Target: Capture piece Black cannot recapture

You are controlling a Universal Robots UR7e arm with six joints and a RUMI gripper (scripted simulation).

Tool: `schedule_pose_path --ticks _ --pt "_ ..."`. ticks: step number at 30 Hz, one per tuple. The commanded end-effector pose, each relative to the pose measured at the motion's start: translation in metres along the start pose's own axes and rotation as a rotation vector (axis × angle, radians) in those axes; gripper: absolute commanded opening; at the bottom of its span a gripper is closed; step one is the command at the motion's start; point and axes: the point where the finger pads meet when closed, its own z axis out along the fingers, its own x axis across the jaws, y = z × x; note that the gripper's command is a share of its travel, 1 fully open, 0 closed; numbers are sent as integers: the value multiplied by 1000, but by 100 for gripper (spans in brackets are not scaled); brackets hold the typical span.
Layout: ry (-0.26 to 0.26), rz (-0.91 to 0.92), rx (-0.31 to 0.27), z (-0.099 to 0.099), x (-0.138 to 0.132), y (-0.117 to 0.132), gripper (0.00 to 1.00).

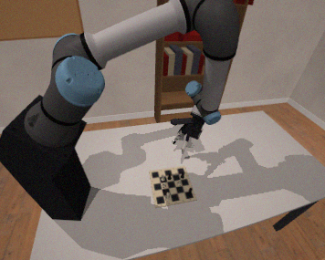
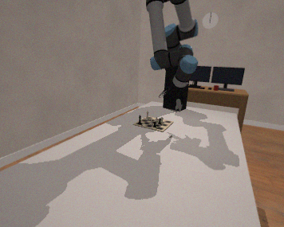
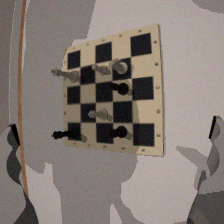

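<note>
A small chessboard [image 1: 177,201] [image 2: 166,125] [image 3: 146,111] lies flat on the white table [image 1: 245,133]. In the wrist view several white pieces stand on it: one tall piece [image 3: 66,75] at the left edge, two [image 3: 103,69] [image 3: 120,66] in the upper rows and one [image 3: 101,115] near the middle. Three black pieces also stand there: one [image 3: 120,89] in the middle, one [image 3: 120,132] lower down and a tall one [image 3: 63,134] at the lower left. My gripper [image 1: 184,148] [image 3: 112,122] is open and empty. It hangs above the table behind the board and looks down at it. I cannot read the square labels.
The arm's black base [image 1: 39,165] stands at the table's left side. A bookshelf [image 1: 181,60] stands behind the table. In the exterior view a desk with monitors [image 2: 219,77] stands at the far end. The table's edge runs along the right and front.
</note>
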Motion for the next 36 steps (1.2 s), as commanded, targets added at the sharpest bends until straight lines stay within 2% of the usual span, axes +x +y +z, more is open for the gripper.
schedule_pose_path --ticks 1,3,4,7,8,11,13,14,15,16,21,22,25,28,31,36 --pt "113 118 -47 3 -8 6 100" --pt "113 118 -47 3 -8 6 100" --pt "139 150 -55 5 -10 7 100" --pt "164 181 -64 6 -13 9 100" --pt "190 213 -72 7 -16 10 100" --pt "190 213 -72 7 -16 10 100" --pt "241 273 -90 8 -21 14 100" --pt "241 273 -90 8 -21 14 100" --pt "266 303 -98 9 -23 15 100" --pt "266 303 -98 9 -23 15 100" --pt "336 388 -123 11 -31 20 100" --pt "336 388 -123 11 -31 20 100" --pt "379 441 -137 13 -35 23 100" --pt "379 441 -137 13 -35 23 100" --pt "439 513 -157 14 -41 26 100" --pt "476 557 -169 15 -44 29 100"
